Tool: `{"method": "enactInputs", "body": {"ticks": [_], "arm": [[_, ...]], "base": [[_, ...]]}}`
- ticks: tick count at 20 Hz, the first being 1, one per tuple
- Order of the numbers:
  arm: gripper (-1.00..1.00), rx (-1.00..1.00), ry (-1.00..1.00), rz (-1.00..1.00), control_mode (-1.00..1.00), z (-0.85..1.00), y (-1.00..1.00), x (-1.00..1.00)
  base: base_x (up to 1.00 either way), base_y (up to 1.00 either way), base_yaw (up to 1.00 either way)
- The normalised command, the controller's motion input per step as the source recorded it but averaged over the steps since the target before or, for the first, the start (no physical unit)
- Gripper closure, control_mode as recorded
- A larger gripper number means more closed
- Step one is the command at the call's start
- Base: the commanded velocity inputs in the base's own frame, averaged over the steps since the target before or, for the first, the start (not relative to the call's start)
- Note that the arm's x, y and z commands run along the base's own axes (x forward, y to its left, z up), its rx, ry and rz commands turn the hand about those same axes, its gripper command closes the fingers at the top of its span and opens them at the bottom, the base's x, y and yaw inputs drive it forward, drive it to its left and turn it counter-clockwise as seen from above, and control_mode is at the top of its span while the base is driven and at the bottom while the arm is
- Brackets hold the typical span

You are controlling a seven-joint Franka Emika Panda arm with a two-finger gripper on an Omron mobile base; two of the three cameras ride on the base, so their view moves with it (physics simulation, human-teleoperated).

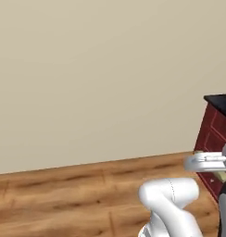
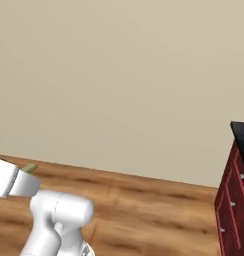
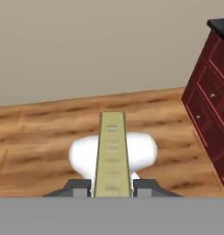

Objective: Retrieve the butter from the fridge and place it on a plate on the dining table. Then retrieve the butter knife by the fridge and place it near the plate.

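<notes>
The butter (image 3: 112, 151), a pale yellow-olive stick, runs straight up the middle of the hand view. My gripper (image 3: 112, 186) is shut on its near end, one dark finger tip on each side. In the right base view the butter's tip (image 2: 30, 168) pokes out past the white hand at the left edge. In the left base view a bit of butter (image 1: 221, 175) shows under the hand at the right edge. The gripper hangs above a wooden floor. The fridge, plate, dining table and butter knife are out of view.
A dark red cabinet (image 3: 210, 96) with drawers and a black top stands at the right, also seen as the cabinet (image 2: 234, 200) and the cabinet (image 1: 214, 134). A plain beige wall (image 1: 96, 74) rises ahead above the wooden floor (image 2: 154, 210).
</notes>
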Motion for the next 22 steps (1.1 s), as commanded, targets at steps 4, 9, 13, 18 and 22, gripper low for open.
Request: {"method": "enactInputs", "body": {"ticks": [4,9,13,18,22], "arm": [[1.0,0.0,0.0,0.0,1.0,0.0,0.0,0.0],[1.0,0.0,0.0,0.0,1.0,0.0,0.0,0.0],[1.0,0.0,0.0,0.0,1.0,0.0,0.0,0.0],[1.0,0.0,0.0,0.0,1.0,0.0,0.0,0.0],[1.0,0.0,0.0,0.0,1.0,0.0,0.0,0.0]], "base": [[1.0,0.0,0.43],[0.99,0.0,0.59],[0.86,0.0,0.76],[0.74,0.0,0.86],[0.71,0.0,0.91]]}}
